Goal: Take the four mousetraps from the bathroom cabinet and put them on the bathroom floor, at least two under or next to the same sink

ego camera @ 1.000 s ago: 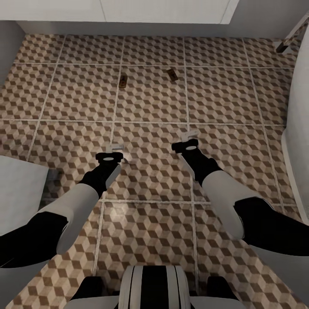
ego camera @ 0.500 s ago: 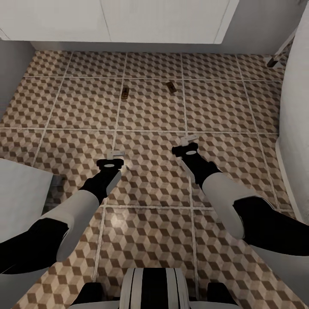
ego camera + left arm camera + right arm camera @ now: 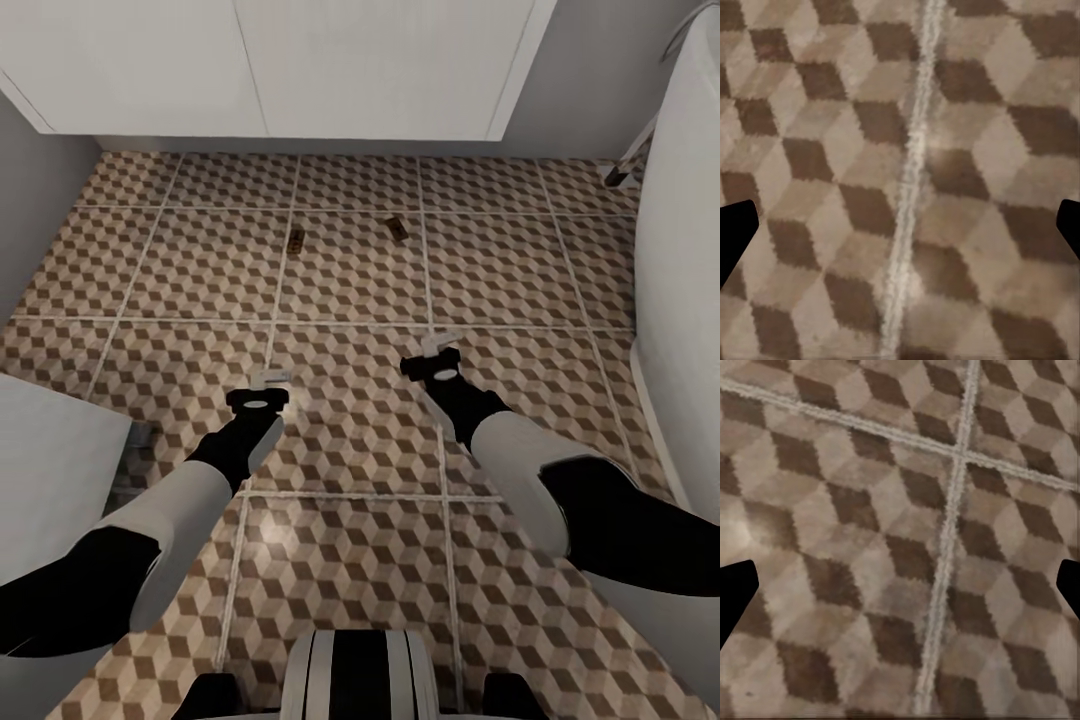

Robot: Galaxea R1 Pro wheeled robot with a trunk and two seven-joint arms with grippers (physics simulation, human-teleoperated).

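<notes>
Head view looks down over our two arms onto the bathroom floor (image 3: 350, 560), tiled in a brown, beige and white cube pattern with pale grout lines. We count two mousetraps lying flat on the tiles ahead of us: one mousetrap (image 3: 297, 240) sits just beside a grout line, and the other mousetrap (image 3: 396, 229) lies near it, further toward our right side. Both are small and dark at this range, and we cannot make out their metal parts. Both rest in front of a white vanity unit (image 3: 300, 70), whose front panels are cut off by the picture's upper edge, so no basin can be seen. A curved white fixture (image 3: 685, 300) is cut off along our right, and a flat white surface (image 3: 50, 470) is cut off along our left; we cannot tell what either one is. Our left gripper (image 3: 271, 379) and right gripper (image 3: 438, 343) both hang over bare tile, well short of the two boards. In the head view the pale fingertips are too small to judge their spread. In the left wrist view, the dark tip of one finger (image 3: 735, 236) sits at each side edge with patterned tile between; in the right wrist view the finger (image 3: 735, 592) tips sit likewise. So both claws stand wide apart and hold nothing.
</notes>
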